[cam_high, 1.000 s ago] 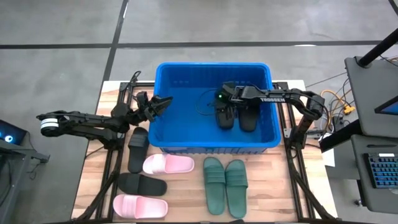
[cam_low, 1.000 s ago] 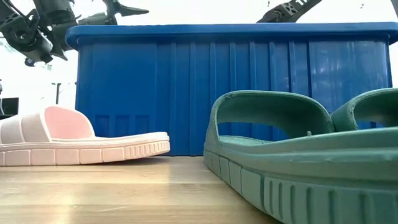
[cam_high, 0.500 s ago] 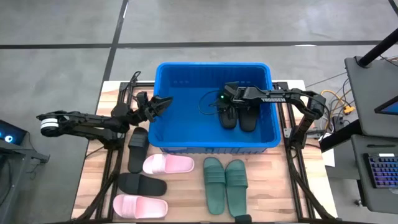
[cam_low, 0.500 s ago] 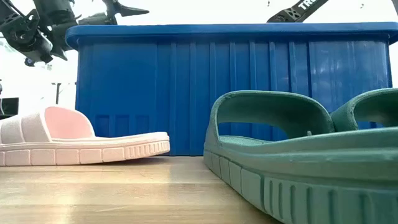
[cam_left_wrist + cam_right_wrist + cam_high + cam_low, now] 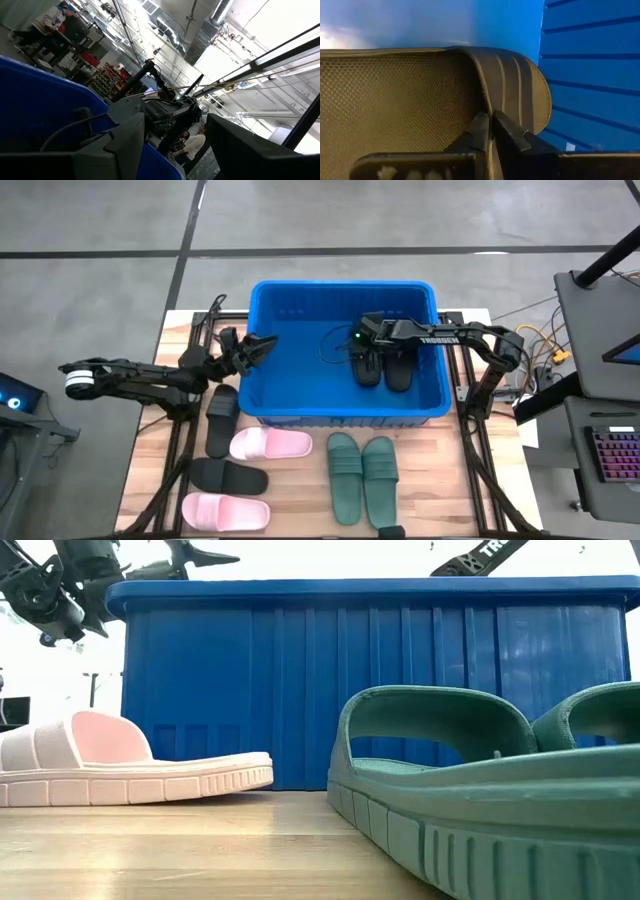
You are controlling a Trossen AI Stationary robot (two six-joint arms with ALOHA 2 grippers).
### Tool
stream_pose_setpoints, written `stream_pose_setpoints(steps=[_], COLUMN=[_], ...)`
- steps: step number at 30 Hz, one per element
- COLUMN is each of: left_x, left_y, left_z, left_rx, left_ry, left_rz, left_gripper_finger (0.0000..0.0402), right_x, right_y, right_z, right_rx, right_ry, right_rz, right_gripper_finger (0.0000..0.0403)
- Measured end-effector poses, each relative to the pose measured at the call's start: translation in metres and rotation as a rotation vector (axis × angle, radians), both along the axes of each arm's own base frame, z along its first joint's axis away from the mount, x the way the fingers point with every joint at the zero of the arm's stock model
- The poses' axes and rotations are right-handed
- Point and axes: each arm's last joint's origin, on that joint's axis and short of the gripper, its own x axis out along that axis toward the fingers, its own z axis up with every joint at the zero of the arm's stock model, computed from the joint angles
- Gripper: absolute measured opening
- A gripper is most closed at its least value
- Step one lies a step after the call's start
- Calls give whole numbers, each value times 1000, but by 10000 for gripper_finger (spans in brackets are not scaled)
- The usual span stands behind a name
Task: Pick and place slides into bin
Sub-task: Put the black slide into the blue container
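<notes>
The blue bin [image 5: 270, 395] stands at the table's far middle. Two black slides lie side by side inside it, one [image 5: 366, 367] with my right gripper [image 5: 362, 346] shut on it, the other [image 5: 400, 367] next to it on the bin's floor. My left gripper [image 5: 262, 343] hovers open at the bin's left rim, touching nothing. On the wood in front of the bin rest two black slides [image 5: 221, 420] [image 5: 228, 476], two pink slides [image 5: 270, 444] [image 5: 225, 511] and a pair of green slides [image 5: 362, 477], all on their soles. My right gripper pinches the edge of the black slide's ribbed strap [image 5: 490, 107] between its two fingers [image 5: 479, 134], where the strap meets the dotted footbed. The fingers slant down into the bin from the table's right side. Whether the sole lies on the bin's floor I cannot tell.
The bin's tall ribbed wall [image 5: 380, 680] rises behind a pink slide [image 5: 120, 765] and the green pair [image 5: 470, 810]. Metal frame rails [image 5: 185, 445] run along both table sides. Bare wood lies at the near right [image 5: 440, 490].
My right gripper has sunk a little inside the bin and gone slightly toward the table's right edge, bringing its black slide closer to the other black slide; over the last half second it has kept still.
</notes>
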Motion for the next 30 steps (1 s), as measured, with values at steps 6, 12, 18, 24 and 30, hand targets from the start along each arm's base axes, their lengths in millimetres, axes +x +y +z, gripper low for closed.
stream_pose_setpoints(steps=[6,12,18,24,30], left_x=[0,0,0,0,0], left_y=[0,-1,-1,-1,-1], left_z=[0,0,0,0,0], left_rx=[-3,4,4,8,10], left_ry=[-2,1,1,2,4], left_rz=[-3,-20,-21,-29,-35], left_gripper_finger=[201,201,201,201,201], right_x=[-2,-7,-8,-4,3], right_y=[0,2,6,12,18], right_z=[-2,3,18,58,93], right_rx=[3,75,144,213,473], right_ry=[27,31,63,-54,-270], right_rz=[-3,-116,-141,-216,-188], right_gripper_finger=[77,134,167,175,149])
